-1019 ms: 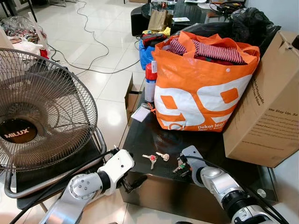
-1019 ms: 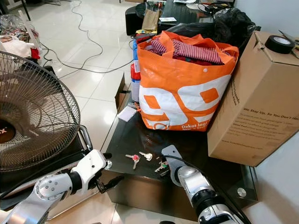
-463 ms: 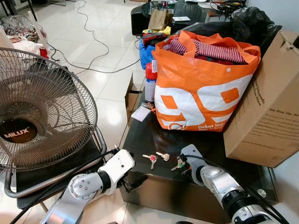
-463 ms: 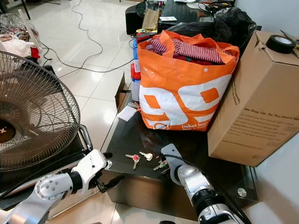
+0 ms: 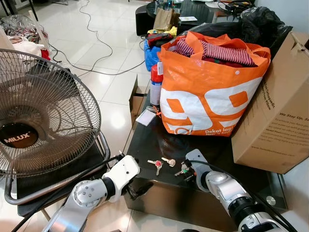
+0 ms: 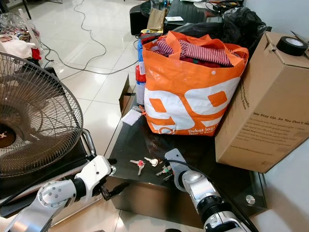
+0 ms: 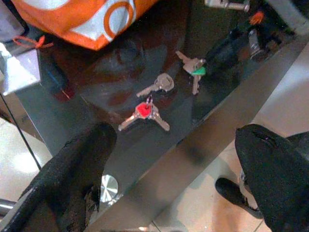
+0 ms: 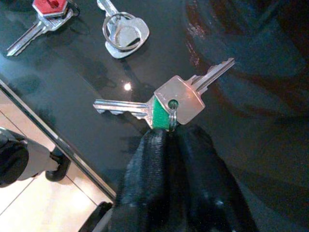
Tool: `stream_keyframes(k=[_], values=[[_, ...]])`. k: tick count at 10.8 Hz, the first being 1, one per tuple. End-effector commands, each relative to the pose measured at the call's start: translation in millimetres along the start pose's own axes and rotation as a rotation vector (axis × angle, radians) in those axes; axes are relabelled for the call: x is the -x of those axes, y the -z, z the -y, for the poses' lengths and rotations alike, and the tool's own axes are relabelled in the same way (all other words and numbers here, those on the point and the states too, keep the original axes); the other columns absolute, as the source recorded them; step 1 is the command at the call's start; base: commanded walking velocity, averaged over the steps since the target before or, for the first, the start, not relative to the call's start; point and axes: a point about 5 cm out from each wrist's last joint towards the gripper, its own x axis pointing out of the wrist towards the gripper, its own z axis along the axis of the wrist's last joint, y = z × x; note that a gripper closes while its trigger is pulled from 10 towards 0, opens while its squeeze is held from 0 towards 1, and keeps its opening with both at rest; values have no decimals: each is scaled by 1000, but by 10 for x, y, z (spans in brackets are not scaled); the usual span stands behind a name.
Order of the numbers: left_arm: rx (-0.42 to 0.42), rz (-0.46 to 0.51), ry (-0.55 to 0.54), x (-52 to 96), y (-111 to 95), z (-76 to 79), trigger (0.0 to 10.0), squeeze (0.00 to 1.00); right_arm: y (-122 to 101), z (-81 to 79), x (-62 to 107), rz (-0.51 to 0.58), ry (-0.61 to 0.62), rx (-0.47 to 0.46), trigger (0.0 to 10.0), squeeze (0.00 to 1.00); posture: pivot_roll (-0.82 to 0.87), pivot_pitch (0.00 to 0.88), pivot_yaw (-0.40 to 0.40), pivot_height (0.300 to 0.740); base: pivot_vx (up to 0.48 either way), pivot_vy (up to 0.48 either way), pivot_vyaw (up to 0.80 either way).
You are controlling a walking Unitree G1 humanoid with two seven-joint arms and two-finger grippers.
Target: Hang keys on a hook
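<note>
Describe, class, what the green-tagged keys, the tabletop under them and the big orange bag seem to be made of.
Green-tagged keys: bright silvery metal that glints, with a green cover, probably plastic; the right hand pinches them.
Tabletop: dark and glossy, likely glass, mirroring the bag.
Orange bag: thin printed sheet, creased and slightly shiny, perhaps woven plastic.

Bright, even indoor light, sharp head views.
Glare sheens the white floor tiles (image 5: pixel 111 121) and dark glass table (image 8: pixel 251 96); left wrist view slightly soft.

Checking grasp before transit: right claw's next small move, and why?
Probably lift straight up a little. The right claw is pinched shut on the green-tagged keys, which look barely off the dark glass table, with the red-tagged keys lying close by.
</note>
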Motion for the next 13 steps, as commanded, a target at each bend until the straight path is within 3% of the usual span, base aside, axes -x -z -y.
stream_keyframes(k=[1, 6, 9, 11, 13], values=[[-14, 2, 3, -33, -16, -35, 10000, 0, -30, 20, 9, 21, -3, -15, 431, 0, -151, 0, -10, 740, 0, 0, 0], [-20, 22, -12, -30, -12, 3, 10000, 0, -71, 96, 65, 54, -4, -24, 0, 0, -150, 0, -16, 740, 0, 0, 0], [-22, 89, -65, 39, -207, -128, 10000, 0, -218, 286, 355, 242, 11, -87, 0, 0, -151, 0, -10, 740, 0, 0, 0], [-15, 143, -80, 20, -340, -138, 10000, 0, -264, 330, 591, 357, 16, -134, 0, 0, -159, 0, -2, 740, 0, 0, 0], [50, 261, -185, 4, -543, -193, 10000, 0, -414, 416, 1004, 627, 128, -288, 0, 0, -156, 0, 1, 740, 0, 0, 0]])
